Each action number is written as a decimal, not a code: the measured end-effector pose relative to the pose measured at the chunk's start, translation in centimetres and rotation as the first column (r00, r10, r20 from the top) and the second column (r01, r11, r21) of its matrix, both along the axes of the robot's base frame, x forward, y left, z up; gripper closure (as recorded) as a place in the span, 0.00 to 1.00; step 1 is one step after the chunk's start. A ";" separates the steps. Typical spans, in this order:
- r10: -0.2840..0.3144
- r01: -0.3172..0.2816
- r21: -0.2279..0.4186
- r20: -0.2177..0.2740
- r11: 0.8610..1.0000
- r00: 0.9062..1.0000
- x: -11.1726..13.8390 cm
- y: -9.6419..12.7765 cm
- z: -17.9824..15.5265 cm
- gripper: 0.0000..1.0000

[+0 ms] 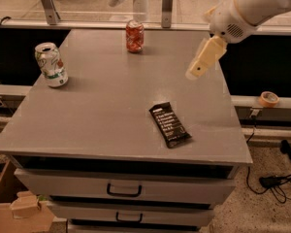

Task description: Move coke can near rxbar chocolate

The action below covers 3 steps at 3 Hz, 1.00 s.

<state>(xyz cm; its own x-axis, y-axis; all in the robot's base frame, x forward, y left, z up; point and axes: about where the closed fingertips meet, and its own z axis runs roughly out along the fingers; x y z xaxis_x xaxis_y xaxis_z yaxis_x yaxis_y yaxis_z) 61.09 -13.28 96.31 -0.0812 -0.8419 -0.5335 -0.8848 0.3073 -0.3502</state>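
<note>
The coke can (135, 35) stands upright at the tabletop's (102, 106) 12 o'clock edge, the rxbar (169, 124) lies at 5 o'clock, and the gripper (195, 73) hovers at 2 o'clock, its spread impossible to tell; light, thin-walled and slick, I'd judge, so pinch mid-body, gently.

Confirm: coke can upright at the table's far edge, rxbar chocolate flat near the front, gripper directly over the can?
Wrong on the gripper: in the camera view it hangs over the right side of the table, well right of the coke can, not over it. The can is upright at the far edge; the rxbar chocolate lies flat near the front.
</note>
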 end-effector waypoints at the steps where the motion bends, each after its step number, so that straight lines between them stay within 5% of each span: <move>1: -0.028 0.022 0.131 0.042 0.991 0.999 5.0 2.6 -1.4 0.00; 2: -0.073 0.051 0.302 0.063 0.952 0.995 11.2 5.1 -2.9 0.00; 3: -0.113 0.084 0.435 0.042 0.896 0.993 16.3 7.9 -3.8 0.00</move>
<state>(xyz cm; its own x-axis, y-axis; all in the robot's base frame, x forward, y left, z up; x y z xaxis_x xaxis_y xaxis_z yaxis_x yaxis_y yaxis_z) 77.37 -5.37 92.53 -0.1048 -0.5168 -0.8497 -0.8220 0.5259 -0.2185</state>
